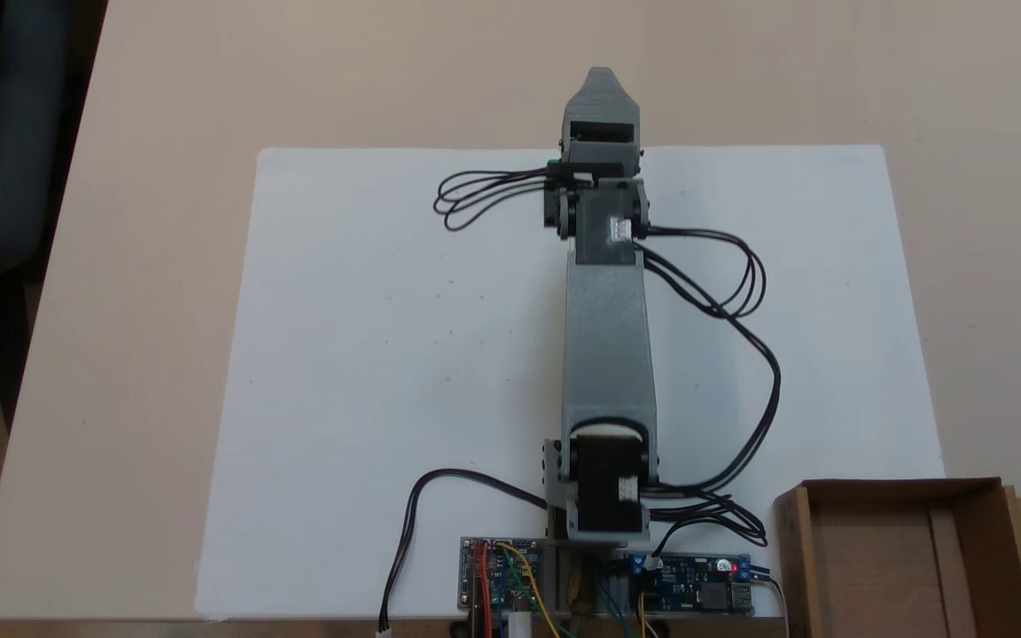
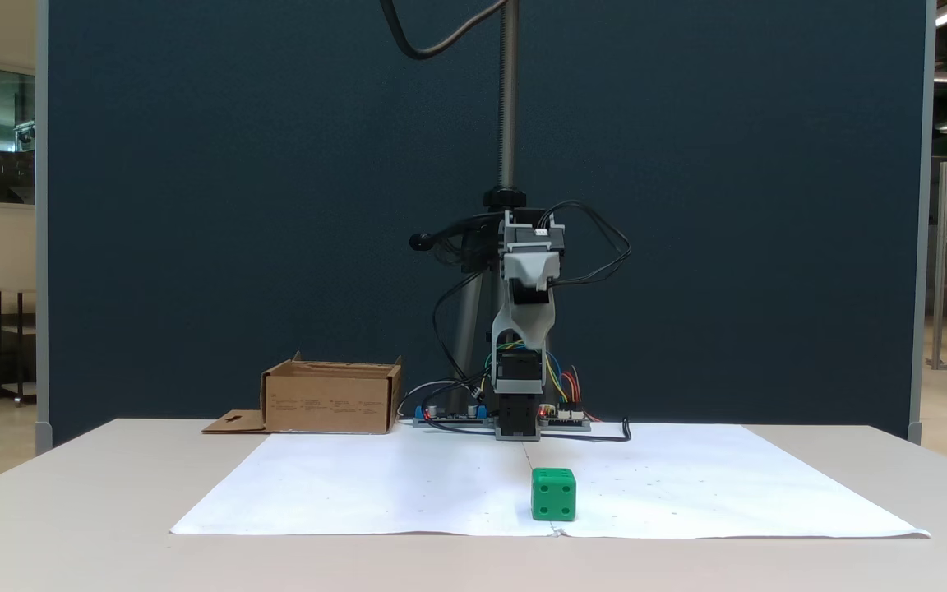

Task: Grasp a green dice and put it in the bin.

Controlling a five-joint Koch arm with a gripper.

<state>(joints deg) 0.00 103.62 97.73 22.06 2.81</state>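
1. Dark blue partition behind, pale surface (image 2: 71,493) below with a white sheet (image 2: 375,485) spread on it, and your arm (image 1: 610,346) stretched out along the sheet's middle.
2. Your gripper (image 1: 600,89) hangs high above the sheet's far edge in the top-down fixed view. Its jaws stack one behind the other in both fixed views, so I cannot tell whether it's parted or closed. It carries nothing I can see.
3. Die (image 2: 554,494) sits on the sheet near the front edge in the low fixed view, roughly in line with the arm and well below the gripper.
4. Bin (image 1: 909,558) waits beside the arm's base, well apart from the die.
5. Watch this: from above, the arm covers the die, so you're likely descending half blind. Drift sideways and a jaw tip could nudge the cube off line.
6. Rounded edges on that cube, I'd judge, could let it squirt out of a corner pinch.
7. Long swing back to the bin; a weak hold may drop it short, and loose cables (image 1: 741,292) could snag.
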